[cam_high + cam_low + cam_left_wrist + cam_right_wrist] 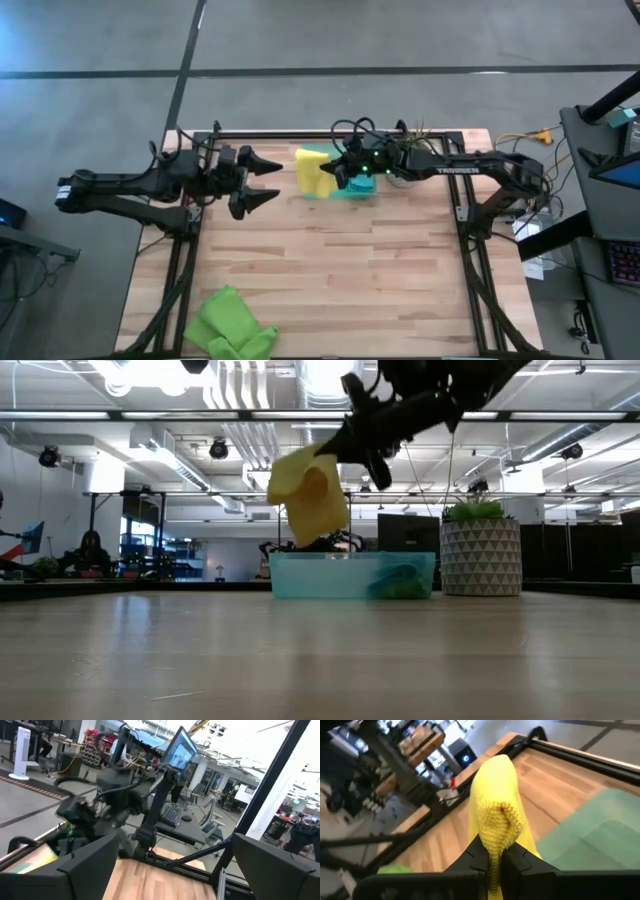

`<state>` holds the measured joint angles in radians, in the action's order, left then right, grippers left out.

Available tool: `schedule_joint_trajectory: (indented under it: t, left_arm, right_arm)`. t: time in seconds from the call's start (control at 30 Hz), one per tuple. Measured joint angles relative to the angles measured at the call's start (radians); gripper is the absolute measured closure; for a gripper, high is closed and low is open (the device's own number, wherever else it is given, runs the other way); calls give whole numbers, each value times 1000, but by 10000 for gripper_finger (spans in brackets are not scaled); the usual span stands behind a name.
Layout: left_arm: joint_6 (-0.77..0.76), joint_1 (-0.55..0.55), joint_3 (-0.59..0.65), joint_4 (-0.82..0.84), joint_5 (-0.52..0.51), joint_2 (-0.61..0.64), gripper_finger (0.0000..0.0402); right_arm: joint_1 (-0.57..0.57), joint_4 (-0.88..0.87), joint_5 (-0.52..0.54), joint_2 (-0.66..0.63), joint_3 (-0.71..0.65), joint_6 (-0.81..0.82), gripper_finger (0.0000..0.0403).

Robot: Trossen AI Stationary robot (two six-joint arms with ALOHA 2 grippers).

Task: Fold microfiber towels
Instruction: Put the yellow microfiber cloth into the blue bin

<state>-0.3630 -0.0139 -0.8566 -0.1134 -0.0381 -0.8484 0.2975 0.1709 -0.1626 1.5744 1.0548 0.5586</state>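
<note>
My right gripper [337,170] is shut on a yellow microfiber towel [312,172], which hangs in the air at the table's far middle. The towel is by the left end of a translucent green tray [350,575], in which something green-teal [400,585] lies. My left gripper [278,180] stands open just left of the towel, with nothing between its fingers. Lime green towels [230,325] lie bunched at the table's near left edge. In the right wrist view the yellow towel [495,795] bulges up past the fingers. My right gripper pinches a bunched fold of the yellow towel [495,840] between its two fingers; several layers are gathered there. The fingers come from the table's right, slanting a little downward. The towel [310,500] hangs slack below them, clear of the table and tray.
A patterned plant pot [480,555] stands just right of the tray at the far edge. The wooden tabletop [340,270] between the tray and the green towels is bare. Black frame rails [330,133] run along the table's edges.
</note>
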Motion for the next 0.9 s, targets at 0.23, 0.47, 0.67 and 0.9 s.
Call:
schedule_joint_trajectory:
  t: [0.23,0.47,0.67,0.9]
  left_arm:
    - [0,0,0,2,-24,-22,29]
    - [0,-7,0,-1,-48,-28,29]
    - [0,-7,0,-2,-50,-20,29]
    - [-1,-7,0,-1,-56,-20,29]
  right_arm:
    - [73,184,-71,82,-60,122,391]
    - [120,184,-157,224,13,202,391]
    - [153,43,-167,278,81,204,391]
    - [168,-150,-68,289,151,113,391]
